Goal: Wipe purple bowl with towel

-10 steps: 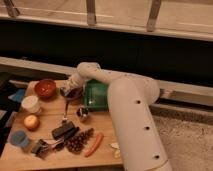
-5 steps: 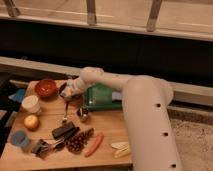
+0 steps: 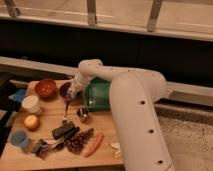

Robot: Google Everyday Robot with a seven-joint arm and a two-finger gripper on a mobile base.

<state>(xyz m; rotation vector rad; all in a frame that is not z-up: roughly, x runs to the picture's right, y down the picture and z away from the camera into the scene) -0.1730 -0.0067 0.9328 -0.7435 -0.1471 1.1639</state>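
The purple bowl (image 3: 64, 90) stands on the wooden table (image 3: 45, 112), right of a red bowl. My gripper (image 3: 71, 93) hangs from the white arm (image 3: 131, 107) and sits at the purple bowl's right rim, covering part of it. A green bin stands just right of the bowl, partly under the arm. I cannot tell whether the gripper holds a towel.
A red bowl (image 3: 46, 87), white cup (image 3: 31, 104), orange (image 3: 31, 121), blue cup (image 3: 19, 138), metal cup (image 3: 83, 115), black block (image 3: 64, 131), grapes (image 3: 78, 142), carrot (image 3: 93, 144) and banana (image 3: 116, 148) stand on the table. A blue thing (image 3: 20, 95) lies at the left edge.
The gripper has moved from the purple bowl's left side towards the right. The arm's elbow has swung a little to the right and back.
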